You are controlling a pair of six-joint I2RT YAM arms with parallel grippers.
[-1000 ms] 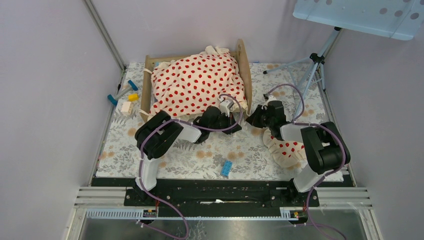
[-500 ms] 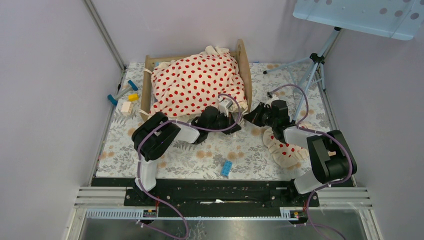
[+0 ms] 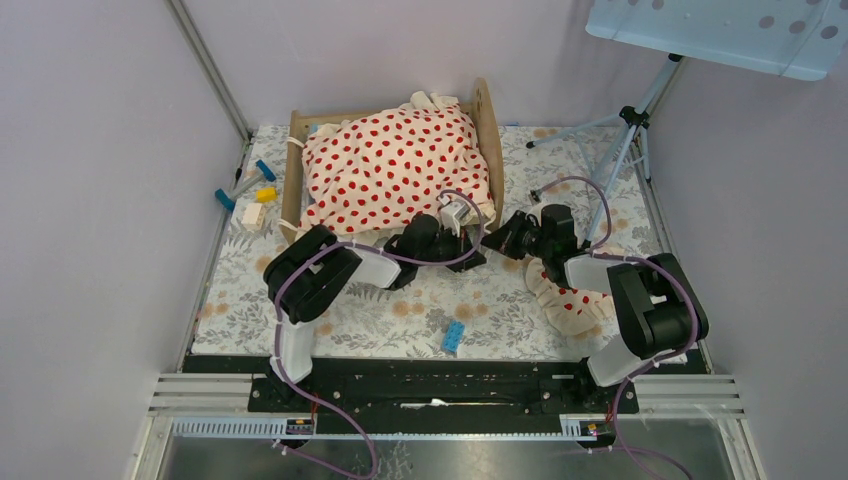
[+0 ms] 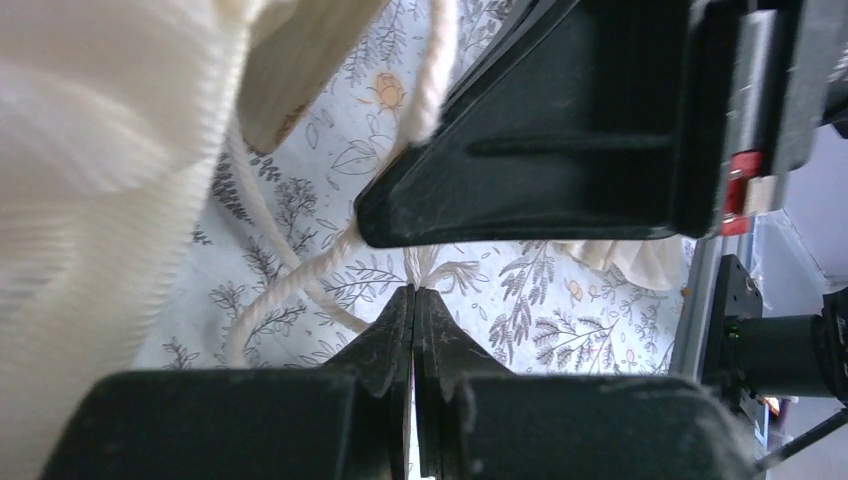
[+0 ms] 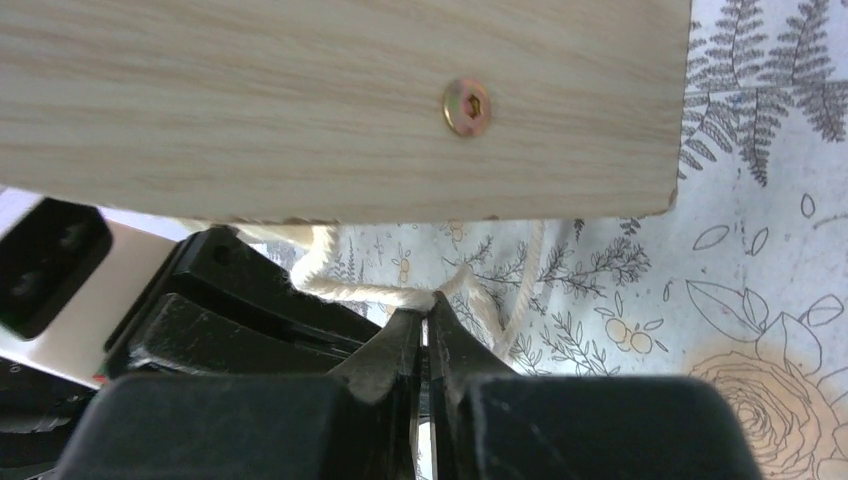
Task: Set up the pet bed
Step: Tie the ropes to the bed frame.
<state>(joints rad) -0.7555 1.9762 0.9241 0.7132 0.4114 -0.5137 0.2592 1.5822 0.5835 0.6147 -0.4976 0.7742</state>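
Left and right jaws are both clenched on the thin cord by the bed; yank unevenly and it probably slips free.

1 blue brick lies on the floral mat; tripod stands far right
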